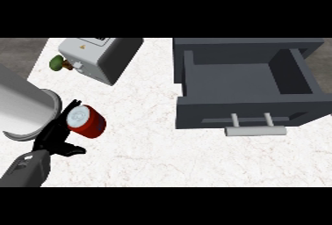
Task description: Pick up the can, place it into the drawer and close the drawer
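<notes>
The dark grey metal drawer [250,83] stands pulled wide open from its cabinet, its silver bar handle [255,130] facing the robot, and nothing lies inside it that I can see. That drawer is the best marker here, so I'll place everything against it.

Well off to the left of the drawer, on the white marbled desk [156,149], sits the red cylindrical can with a pale silvery lid [86,121]. It stands upright, lid turned up. The left robot hand [57,134] is right against it: dark fingers [70,107] reach up along the can's lid side and the thumb juts out below, so the hand looks curled about the can. I can't tell whether the can is lifted off the desk or resting on it.

The right robot hand doesn't show anywhere.

Further left of the drawer and toward the back stands a white boxy appliance with a grey side [97,57], with a small green and brown object [59,63] beside it. A large pale grey cylinder [23,107] fills the left edge, just behind the can.

As I judge it, only the grasp is under way. The carry across to the drawer, the drop inside, and pushing it shut all remain.
</notes>
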{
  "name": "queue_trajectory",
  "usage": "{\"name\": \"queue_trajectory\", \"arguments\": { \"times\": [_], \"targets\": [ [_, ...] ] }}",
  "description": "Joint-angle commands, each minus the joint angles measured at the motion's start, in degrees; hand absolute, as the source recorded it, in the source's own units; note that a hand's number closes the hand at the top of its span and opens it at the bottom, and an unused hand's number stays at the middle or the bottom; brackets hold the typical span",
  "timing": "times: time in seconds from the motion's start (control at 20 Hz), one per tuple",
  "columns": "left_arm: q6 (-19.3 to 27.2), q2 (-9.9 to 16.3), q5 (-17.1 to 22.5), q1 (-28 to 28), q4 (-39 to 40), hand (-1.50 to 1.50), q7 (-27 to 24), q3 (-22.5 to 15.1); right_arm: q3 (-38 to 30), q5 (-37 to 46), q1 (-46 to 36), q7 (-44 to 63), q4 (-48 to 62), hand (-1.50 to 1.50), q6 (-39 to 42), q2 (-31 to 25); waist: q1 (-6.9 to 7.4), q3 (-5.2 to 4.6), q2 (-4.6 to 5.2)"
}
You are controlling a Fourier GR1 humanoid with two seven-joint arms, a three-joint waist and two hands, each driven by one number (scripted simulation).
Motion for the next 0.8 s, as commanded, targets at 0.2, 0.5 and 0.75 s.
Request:
{"name": "queue_trajectory", "arguments": {
  "times": [0.2,0.5,0.75],
  "targets": [
    [-1.4,-1.8,1.6,-5.2,6.4,-1.5,0.5,2.2,-0.8,-2.8,-1.0,4.9,-3.3,-1.5,-2.4,-1.0,-0.12,-0.03,0.09],
    [-4.3,-4.5,2.5,-6.4,6.7,1.5,1.4,2.3,0.7,0.0,-0.7,2.9,-1.7,-1.5,0.6,1.0,0.01,0.0,0.06],
    [-10.7,-2.2,2.0,-5.6,4.2,1.5,0.0,1.2,1.3,-2.8,1.4,4.8,-5.2,-1.5,-1.4,2.0,0.05,0.0,-0.03]
  ]
}}
